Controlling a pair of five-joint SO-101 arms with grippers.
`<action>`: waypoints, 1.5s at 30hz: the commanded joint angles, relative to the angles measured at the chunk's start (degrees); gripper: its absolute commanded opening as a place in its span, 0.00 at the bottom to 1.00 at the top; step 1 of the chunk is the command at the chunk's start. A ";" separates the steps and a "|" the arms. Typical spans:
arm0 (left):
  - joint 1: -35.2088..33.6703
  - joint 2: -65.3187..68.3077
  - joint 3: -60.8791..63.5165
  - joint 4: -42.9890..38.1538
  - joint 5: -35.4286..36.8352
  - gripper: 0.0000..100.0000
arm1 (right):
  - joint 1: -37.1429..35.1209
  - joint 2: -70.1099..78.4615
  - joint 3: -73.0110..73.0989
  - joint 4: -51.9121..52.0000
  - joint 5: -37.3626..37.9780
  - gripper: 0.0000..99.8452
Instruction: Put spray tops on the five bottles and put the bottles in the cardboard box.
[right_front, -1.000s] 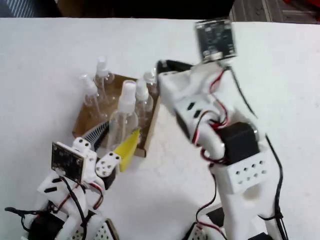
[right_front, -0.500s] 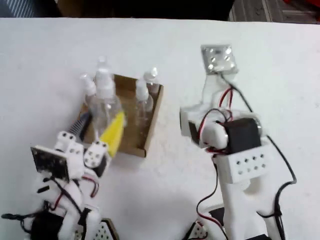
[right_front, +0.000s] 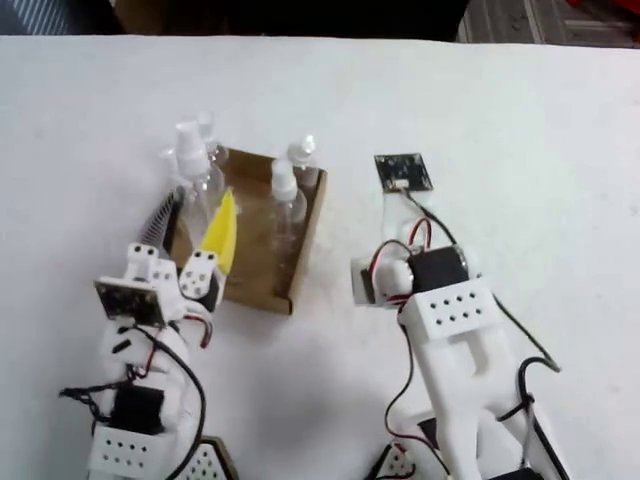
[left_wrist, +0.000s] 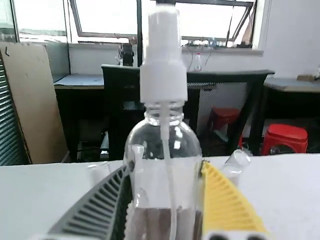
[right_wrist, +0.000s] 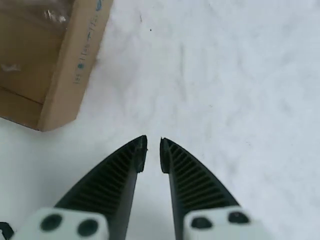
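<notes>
My left gripper (right_front: 200, 200), with one grey and one yellow finger, is shut on a clear bottle (right_front: 197, 178) that has a white spray top. It holds the bottle upright over the far left corner of the cardboard box (right_front: 303, 248). In the left wrist view the bottle (left_wrist: 162, 165) stands between the fingers. Two capped bottles (right_front: 285, 198) (right_front: 303, 156) stand on the box's right side, and another (right_front: 207, 126) is behind the held one. My right gripper (right_wrist: 151, 148) is shut with nothing in it, pointing down at the white table right of the box (right_wrist: 75, 75).
The right arm (right_front: 450, 320) is folded back to the right of the box. The white table (right_front: 520, 150) stretches bare to the right and far side. A dark table and red stools stand in the room behind.
The left arm carried the bottle leftward and farther over the box's left corner. The right arm drew back from the box's right side and folded down toward the table.
</notes>
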 joint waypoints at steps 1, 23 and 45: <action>-0.22 -0.40 -0.09 -1.85 0.79 0.02 | 0.66 -1.36 2.46 -5.41 0.09 0.02; 3.47 -0.40 -7.56 11.16 0.88 0.02 | -0.84 -19.74 -5.80 3.65 8.35 0.02; 16.31 -0.48 -13.10 12.57 8.88 0.02 | -12.35 -54.11 -4.31 9.63 4.92 0.15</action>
